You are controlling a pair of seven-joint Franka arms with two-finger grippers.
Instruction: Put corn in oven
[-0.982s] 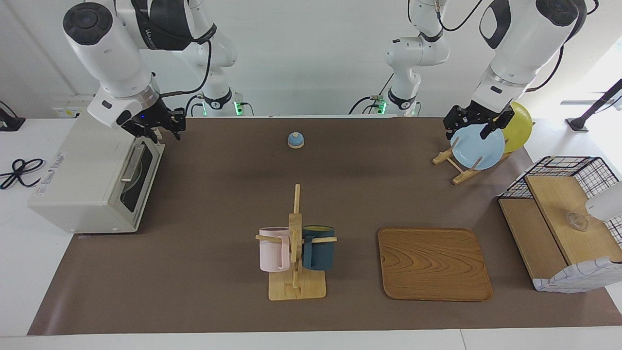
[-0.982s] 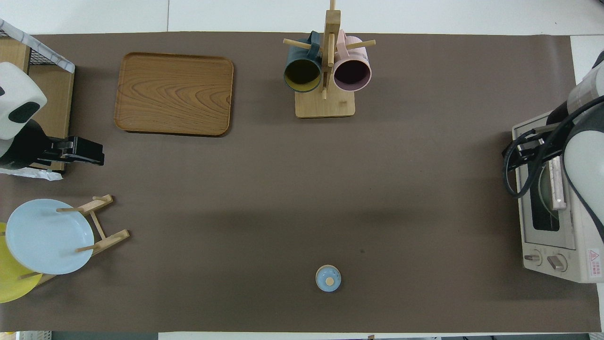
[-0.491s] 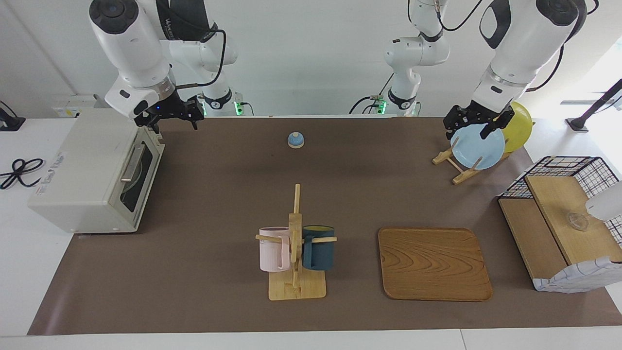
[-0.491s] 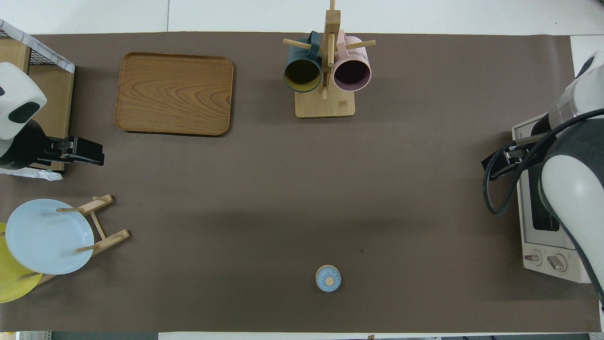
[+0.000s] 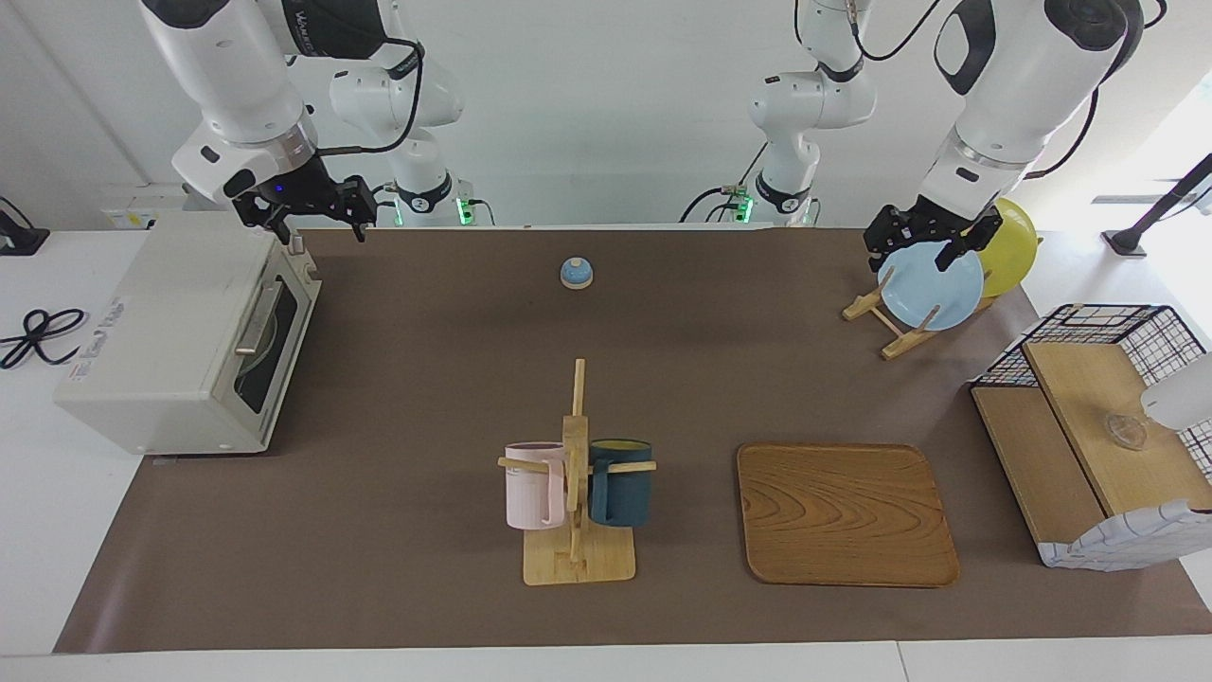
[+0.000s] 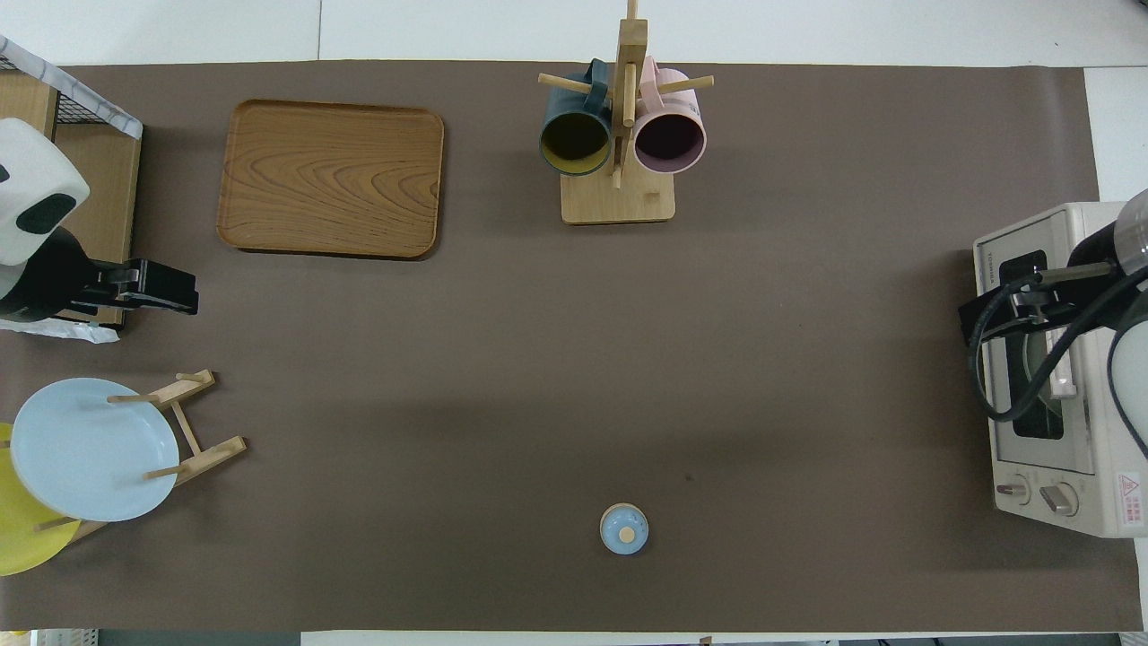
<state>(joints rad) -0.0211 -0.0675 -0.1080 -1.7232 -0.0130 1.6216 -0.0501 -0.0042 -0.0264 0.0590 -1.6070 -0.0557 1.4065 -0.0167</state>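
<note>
Brown table mat (image 5: 426, 379): boxy cream-white oven (image 5: 180, 341) door closed, right gripper (image 5: 308, 216) open, empty above it; left gripper (image 5: 933, 242) open, empty, over mat between tray and light-blue plate (image 5: 933, 289).

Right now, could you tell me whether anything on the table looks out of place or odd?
Nothing stands out. The boxy cream-white toaster oven has its door shut, both mugs hang on the wooden rack, and the plates sit upright in their stand. No corn is visible.
</note>
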